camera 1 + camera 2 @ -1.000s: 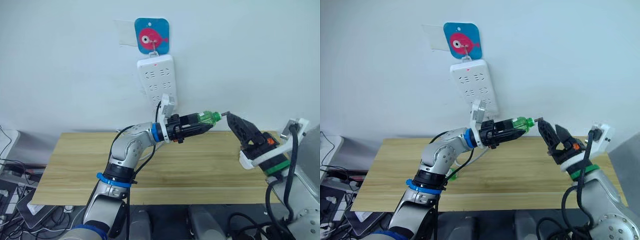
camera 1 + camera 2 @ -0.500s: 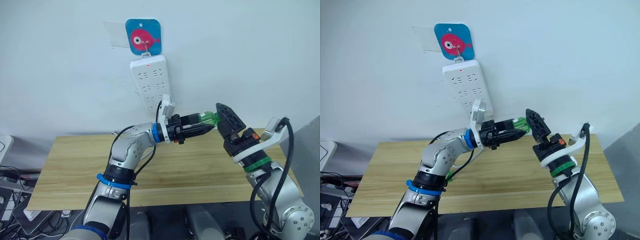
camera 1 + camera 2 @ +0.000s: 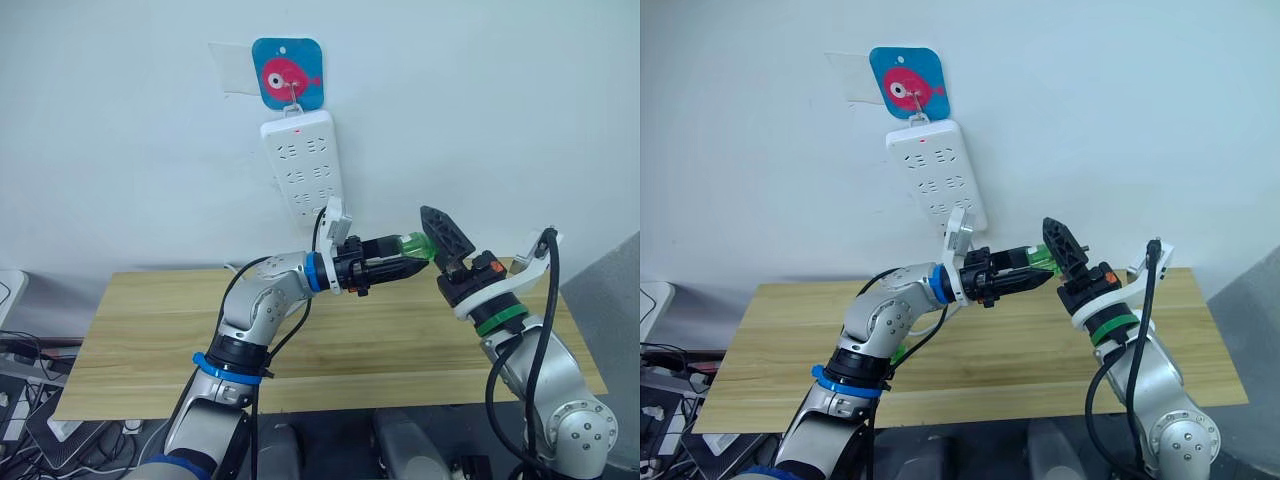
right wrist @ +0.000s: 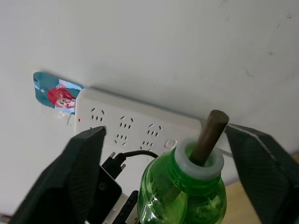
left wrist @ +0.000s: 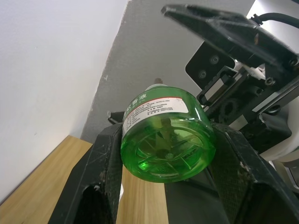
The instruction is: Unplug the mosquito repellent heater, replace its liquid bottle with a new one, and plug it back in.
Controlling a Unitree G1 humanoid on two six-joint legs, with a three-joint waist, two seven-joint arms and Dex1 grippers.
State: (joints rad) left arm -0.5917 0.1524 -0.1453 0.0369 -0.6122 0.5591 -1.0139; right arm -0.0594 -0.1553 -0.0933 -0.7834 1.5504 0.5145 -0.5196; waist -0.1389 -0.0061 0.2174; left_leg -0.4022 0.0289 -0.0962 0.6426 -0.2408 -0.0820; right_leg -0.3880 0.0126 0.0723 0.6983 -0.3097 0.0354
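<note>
My left gripper (image 3: 395,262) is shut on the body of the liquid bottle (image 3: 416,246), a small translucent green bottle held level above the table. Its bare neck and brown wick (image 4: 211,135) point toward my right gripper (image 3: 432,224). That gripper is open, and in the right wrist view its fingers (image 4: 84,172) stand wide apart on either side of the neck without touching it. The left wrist view looks at the bottle's ribbed base (image 5: 166,150) between the two left fingers (image 5: 103,173). The mosquito repellent heater is out of view.
A long white power strip (image 3: 303,165) hangs on the wall from a blue plaque with a pink fish (image 3: 288,72), just behind and above the bottle. The wooden table (image 3: 140,335) lies below both arms.
My right gripper has swung in from the right and come up to the bottle's neck. The left gripper still holds the bottle. The camera has shifted too.
</note>
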